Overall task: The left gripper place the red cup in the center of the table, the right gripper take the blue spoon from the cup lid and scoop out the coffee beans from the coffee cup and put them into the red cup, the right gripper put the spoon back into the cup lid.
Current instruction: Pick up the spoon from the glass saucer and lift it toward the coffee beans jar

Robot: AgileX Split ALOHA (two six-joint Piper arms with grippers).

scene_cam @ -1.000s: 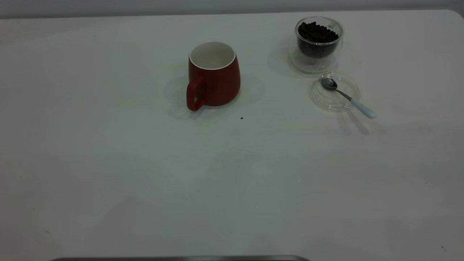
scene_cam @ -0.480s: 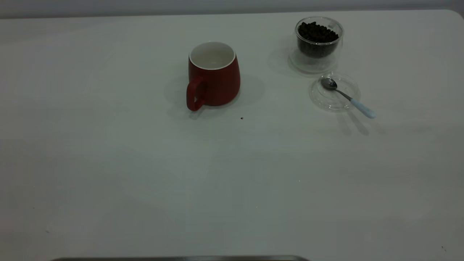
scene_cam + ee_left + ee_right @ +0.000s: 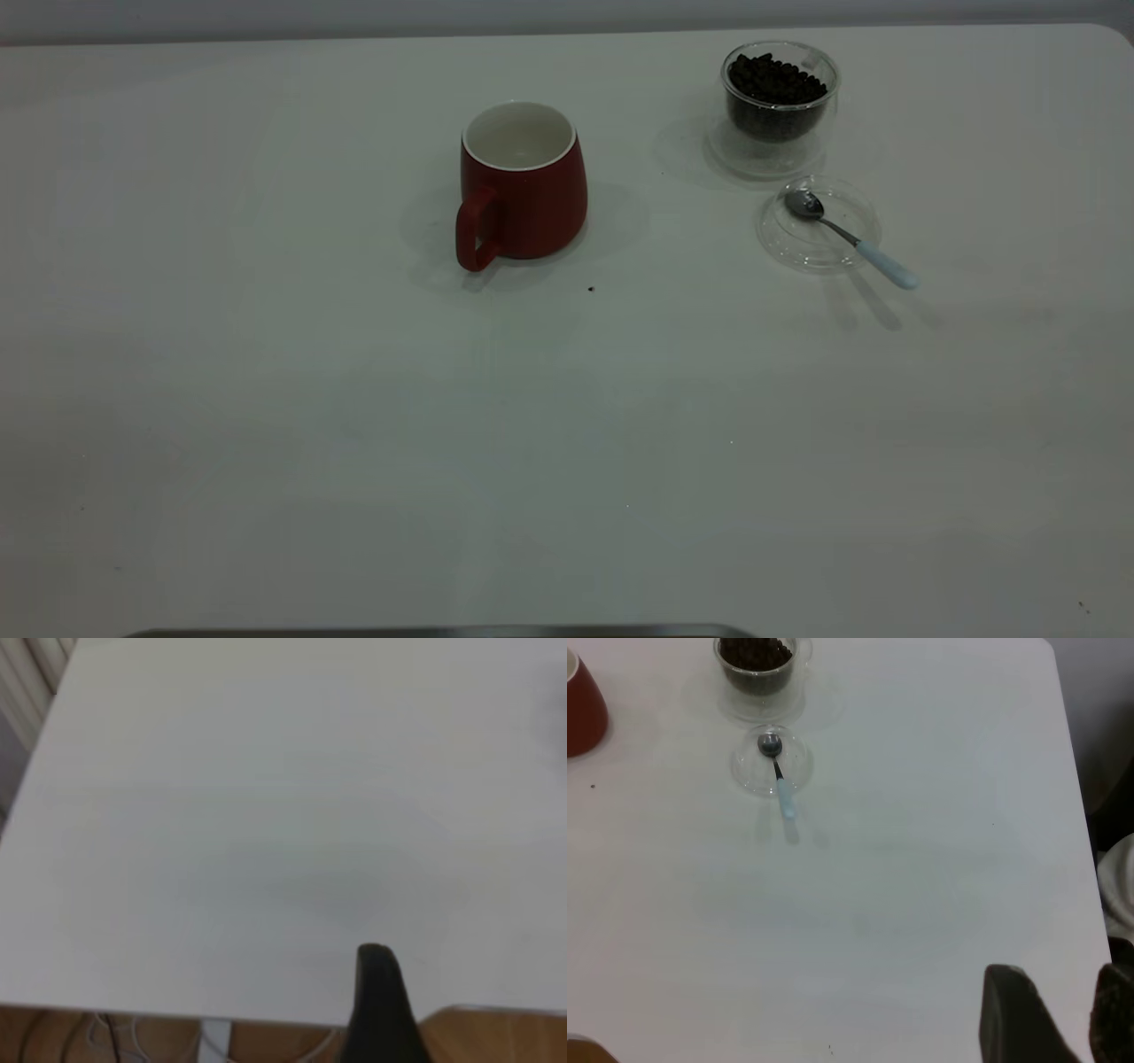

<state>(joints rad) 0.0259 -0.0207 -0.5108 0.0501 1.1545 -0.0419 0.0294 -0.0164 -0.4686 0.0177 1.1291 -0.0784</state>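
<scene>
White table [image 3: 266,425] is bare up close. Right gripper [image 3: 1052,1014] hangs by its edge, fingers apart, holding nothing. Farther off, blue spoon [image 3: 850,237] lies in cup lid [image 3: 802,248]. Red cup [image 3: 523,186] stands mid-table. Coffee cup [image 3: 778,102] of coffee beans [image 3: 775,80] is farthest. The left gripper is open and empty.

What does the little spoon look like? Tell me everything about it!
The blue spoon is small, with a shiny metal bowl and thin neck and a pale blue handle. It lies slanted with its bowl resting inside the clear cup lid, while the handle sticks out over the rim above the white table. It sits just in front of the coffee cup. No gripper touches it.
</scene>
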